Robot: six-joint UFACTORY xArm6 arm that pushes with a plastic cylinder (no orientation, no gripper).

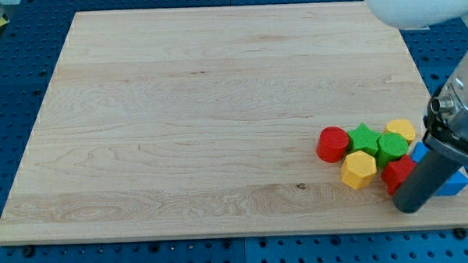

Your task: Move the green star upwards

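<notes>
Blocks are crowding together at the view's lower right of the table (179, 110), and my tip (409, 207) is sitting nearest the view's bottom, just beside the red block (398, 173) at the cluster's lower edge. That placement is looking deliberate: to send the green star (364, 136) toward the view's top, the end effector, a plain rod with nothing to open or close, is needing to get beneath it. The rod is hiding most of a blue block (454, 185) and part of another blue piece (419, 151). Going farther, the yellow hexagonal block (359, 169) is touching the star from below, the green round-ish block (392, 148) is pressing against its right, and the red cylinder (333, 144) is sitting at its left. Farthest, a yellow block (402, 129) is peeking out behind. No containers are showing anywhere.
</notes>
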